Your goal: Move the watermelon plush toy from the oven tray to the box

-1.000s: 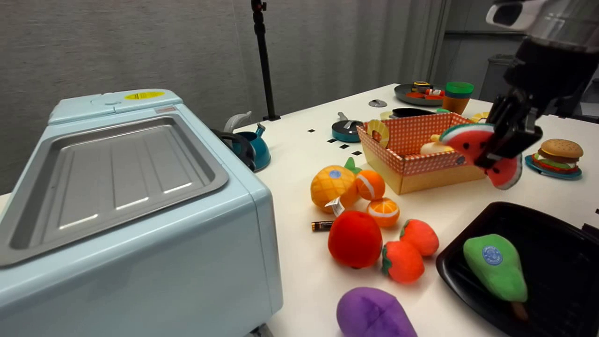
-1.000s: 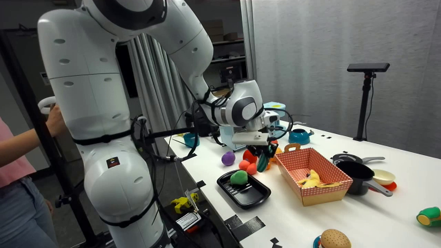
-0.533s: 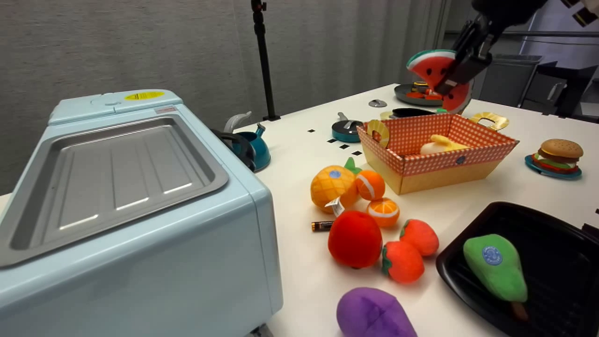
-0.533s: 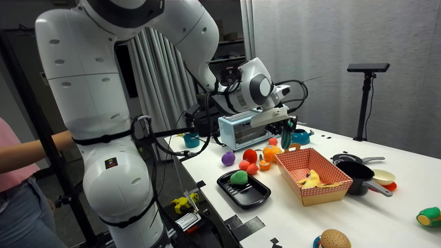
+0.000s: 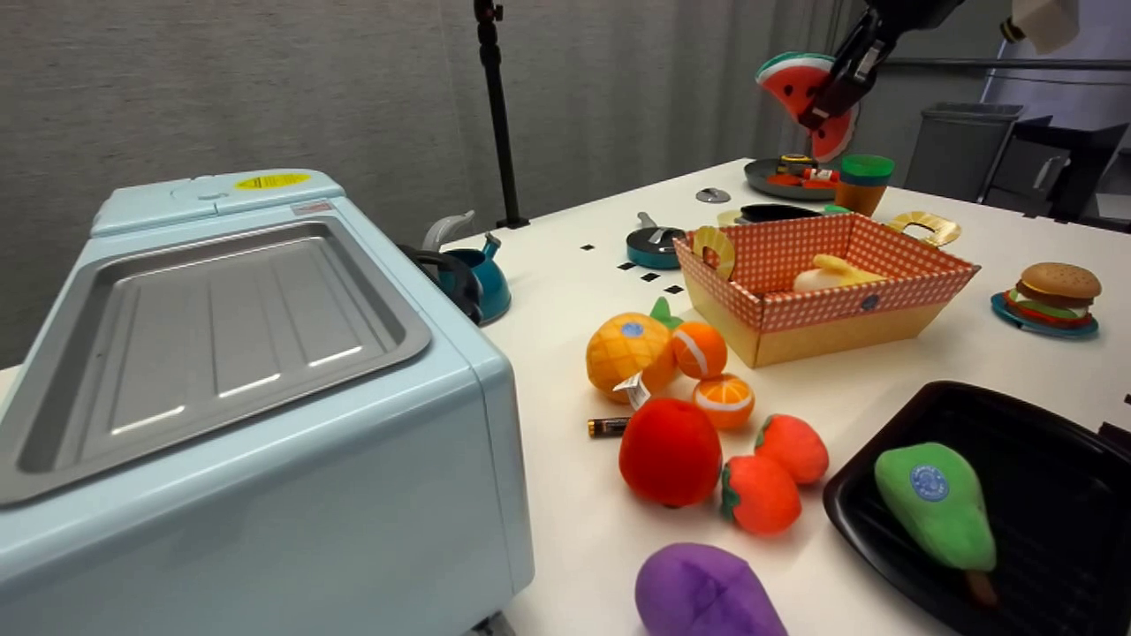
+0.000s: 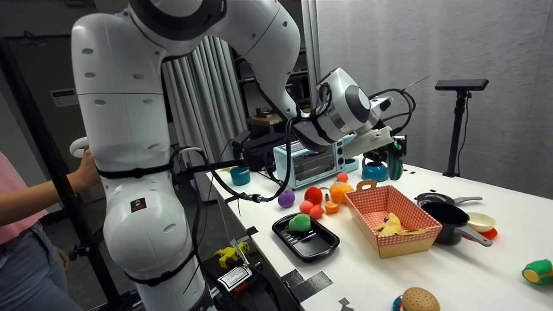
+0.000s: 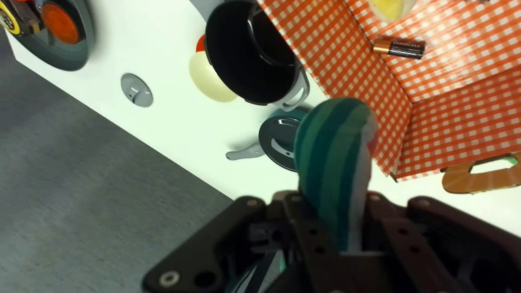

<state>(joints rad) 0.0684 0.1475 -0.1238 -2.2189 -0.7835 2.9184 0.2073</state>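
In an exterior view, the watermelon plush toy [image 5: 788,81], pinched in the gripper [image 5: 813,117], has been carried up from the right middle of the frame, where the box [image 5: 839,336] was partly hidden, to the upper right, so that the box's right handle [image 5: 944,230] has been fully uncovered. In an exterior view, the arm [image 6: 272,47] has been swung rightward; the pale-blue oven [image 6: 313,166] near the centre has been revealed, and the teal kettle [image 6: 375,173] partly covered

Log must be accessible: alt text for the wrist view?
Gripper holds the watermelon plush toy, green striped side showing. The orange-checked box, a battery inside, fills the upper right; a black pot stands to its left on the white table.
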